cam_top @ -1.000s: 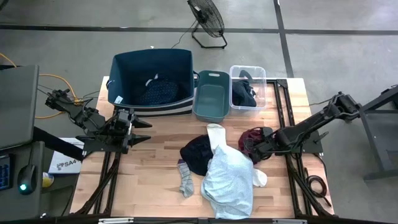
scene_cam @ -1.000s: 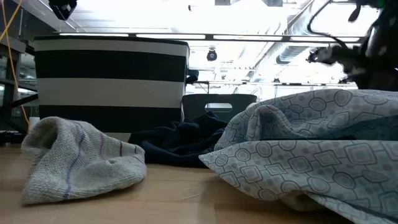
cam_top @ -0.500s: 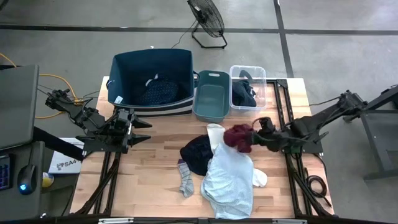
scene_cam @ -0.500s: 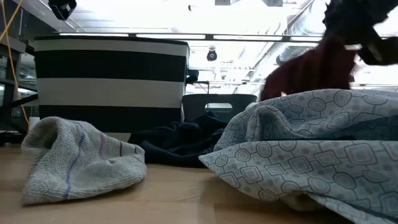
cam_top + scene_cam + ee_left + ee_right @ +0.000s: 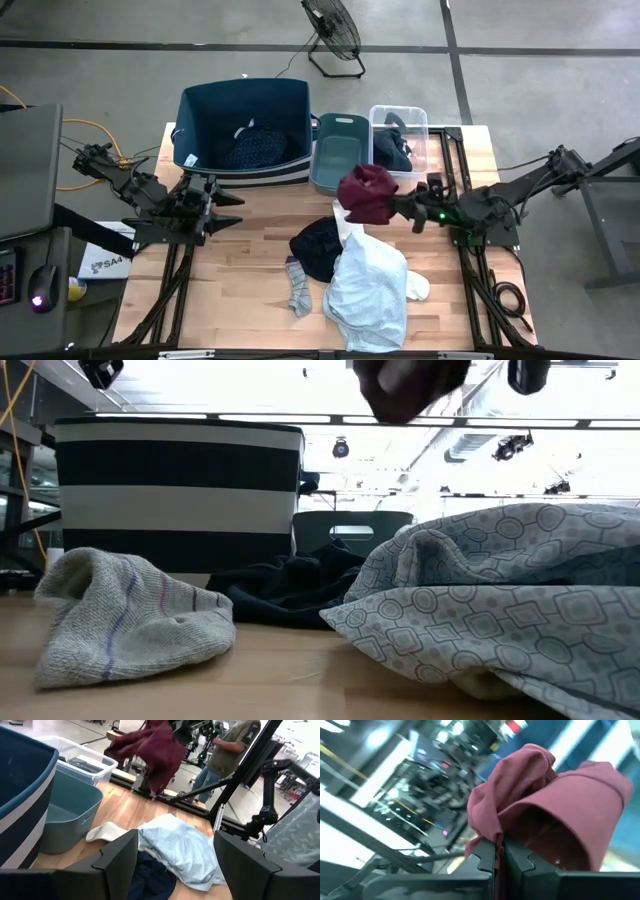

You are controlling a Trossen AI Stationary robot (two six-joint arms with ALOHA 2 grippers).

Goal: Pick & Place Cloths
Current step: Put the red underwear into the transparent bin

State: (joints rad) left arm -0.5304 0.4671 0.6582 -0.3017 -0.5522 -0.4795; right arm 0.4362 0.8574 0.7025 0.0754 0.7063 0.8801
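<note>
**Maroon cloth airborne, bin drop pending**

Wooden surface (image 5: 240, 280) on a concrete shop floor, fan at 12 o'clock. Three bins along the far edge: big navy bin (image 5: 245, 125), teal bin (image 5: 338, 152), clear tub (image 5: 399, 140).

Right end effector (image 5: 402, 209) is clamped tight on the maroon cloth (image 5: 365, 192), lifted clear of the surface, hanging just at 6 o'clock of the teal bin. Left end effector (image 5: 228, 208) is parked at 9 o'clock, fingers partly apart, empty.

Still on the surface: pale blue-white shirt (image 5: 367, 285), black cloth (image 5: 318, 247), grey sock (image 5: 299, 290), white sock (image 5: 417, 287).

Step looks like transport, mid-carry. Next move calls for travel toward 12 o'clock over a bin rim, then release. Which bin is the target, can't tell.
</note>
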